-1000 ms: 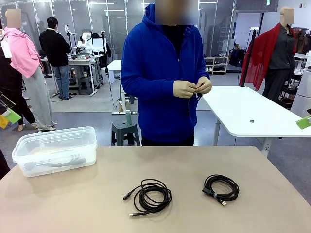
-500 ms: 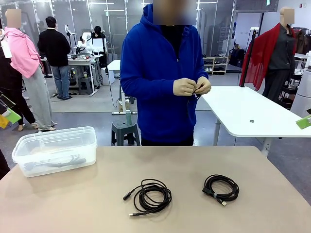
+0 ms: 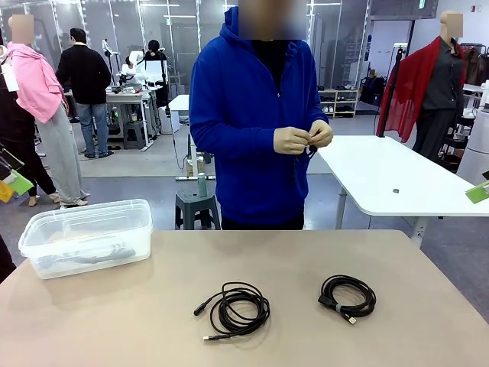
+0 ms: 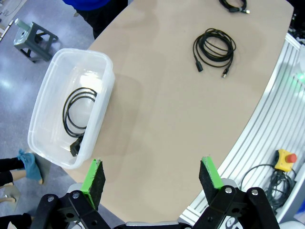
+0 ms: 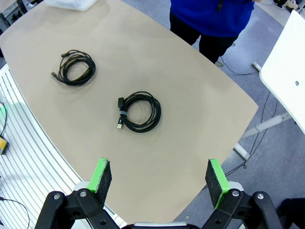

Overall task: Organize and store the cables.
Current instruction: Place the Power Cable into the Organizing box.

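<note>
The left gripper [image 4: 151, 175] and right gripper [image 5: 158, 175] hang high over the table [image 3: 114, 321], fingers spread wide, holding nothing. One coiled cable [image 3: 237, 308] lies mid-table, a second cable [image 3: 348, 297] well apart to its right, a third cable [image 4: 78, 112] inside the clear bin [image 4: 42, 98]. The person's hands [image 3: 302, 138] meet at chest height, fingertips pinched

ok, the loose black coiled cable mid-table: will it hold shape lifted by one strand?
Probably not: the thin black coiled cable lies in uneven loops with both plug ends stray and no tie visible, so it likely sags and unwinds. Looks light; a push should slide it over the smooth beige table, deforming rather than rolling.
</note>
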Available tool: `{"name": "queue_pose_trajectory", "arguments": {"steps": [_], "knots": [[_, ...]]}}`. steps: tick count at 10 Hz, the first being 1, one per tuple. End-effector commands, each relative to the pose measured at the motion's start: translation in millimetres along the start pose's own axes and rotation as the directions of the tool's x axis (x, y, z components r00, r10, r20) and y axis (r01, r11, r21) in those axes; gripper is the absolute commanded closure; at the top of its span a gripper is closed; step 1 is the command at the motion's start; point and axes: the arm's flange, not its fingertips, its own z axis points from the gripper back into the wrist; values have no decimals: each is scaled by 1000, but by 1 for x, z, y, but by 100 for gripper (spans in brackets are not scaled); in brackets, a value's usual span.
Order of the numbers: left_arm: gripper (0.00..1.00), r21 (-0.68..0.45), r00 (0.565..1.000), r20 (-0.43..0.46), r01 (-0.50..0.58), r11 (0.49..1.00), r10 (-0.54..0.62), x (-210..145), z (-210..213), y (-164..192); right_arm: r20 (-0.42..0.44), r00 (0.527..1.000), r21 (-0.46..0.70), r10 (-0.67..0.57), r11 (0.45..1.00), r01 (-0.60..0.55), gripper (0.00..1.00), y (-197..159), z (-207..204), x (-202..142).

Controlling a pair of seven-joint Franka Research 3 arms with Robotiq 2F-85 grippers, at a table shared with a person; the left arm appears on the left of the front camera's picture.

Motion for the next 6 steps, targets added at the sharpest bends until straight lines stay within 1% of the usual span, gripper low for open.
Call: {"name": "queue_pose_trajectory", "arguments": {"steps": [1,6], "knots": [[0,7,1000,-13,-12,1000,12,4,1,1,4,1000,5,5,1000,-5,0,-1,0,-1],[0,7,1000,-13,-12,1000,12,4,1,1,4,1000,5,5,1000,-5,0,-1,0,-1]]}}
